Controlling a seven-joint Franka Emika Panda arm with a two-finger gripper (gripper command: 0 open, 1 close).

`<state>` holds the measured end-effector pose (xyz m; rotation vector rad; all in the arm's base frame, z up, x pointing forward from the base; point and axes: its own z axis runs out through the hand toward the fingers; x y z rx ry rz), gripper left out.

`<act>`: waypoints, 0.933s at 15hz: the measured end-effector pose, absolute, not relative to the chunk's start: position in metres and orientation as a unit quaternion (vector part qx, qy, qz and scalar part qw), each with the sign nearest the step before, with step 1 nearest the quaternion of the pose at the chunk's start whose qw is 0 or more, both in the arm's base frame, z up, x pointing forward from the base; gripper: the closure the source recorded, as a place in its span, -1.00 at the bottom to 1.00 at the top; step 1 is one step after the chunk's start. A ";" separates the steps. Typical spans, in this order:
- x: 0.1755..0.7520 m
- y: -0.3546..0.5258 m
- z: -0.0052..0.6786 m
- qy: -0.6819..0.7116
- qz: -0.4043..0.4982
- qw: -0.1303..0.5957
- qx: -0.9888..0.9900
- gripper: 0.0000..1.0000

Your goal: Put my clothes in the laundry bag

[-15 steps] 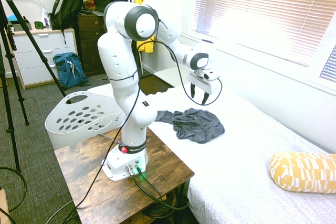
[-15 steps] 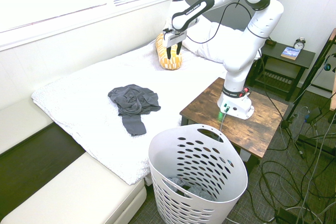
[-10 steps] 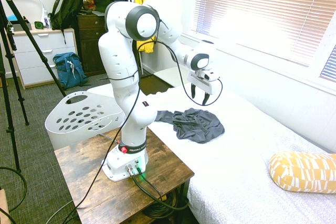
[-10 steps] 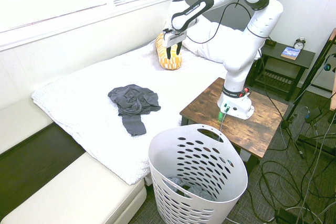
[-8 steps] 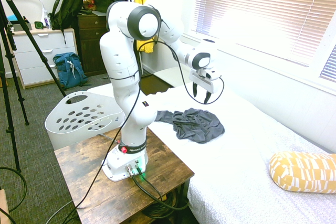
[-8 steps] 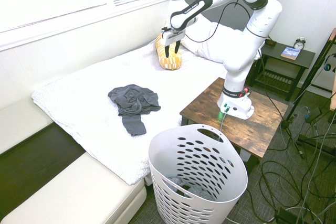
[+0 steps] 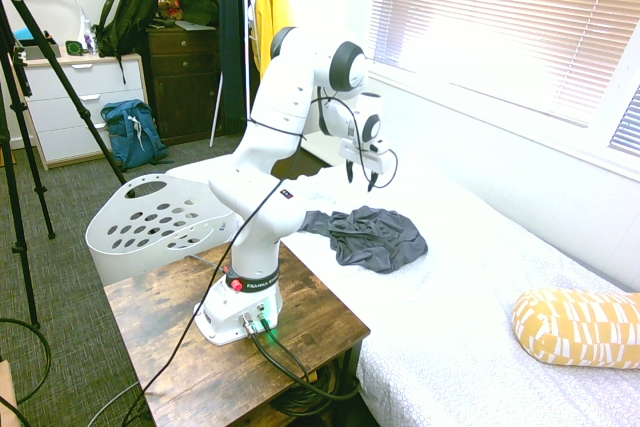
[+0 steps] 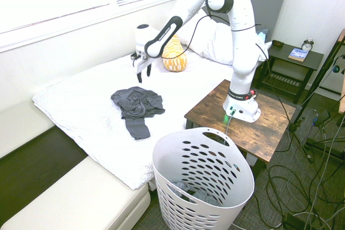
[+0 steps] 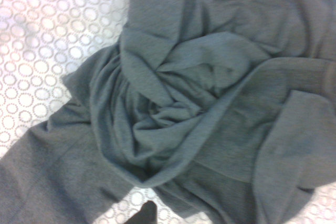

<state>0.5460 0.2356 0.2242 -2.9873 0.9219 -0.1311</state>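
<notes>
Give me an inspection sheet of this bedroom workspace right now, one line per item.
Surface: white patterned bed cover, mostly bare.
Job's things: grey clothes crumpled on the bed, untouched; white laundry basket on the floor beside the bed, some fabric already inside.
Clutter: yellow pillow on the bed; alarm clock and a book on the nightstand.
Tool: tool open, pointing down above the clothes, holding nothing.
Cables: loose cables on the carpet.
Surroundings: window blinds, dresser, blue backpack, yellow jacket hanging.
</notes>
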 end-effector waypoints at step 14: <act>0.636 0.273 -0.029 0.308 -0.067 -0.110 -0.943 1.00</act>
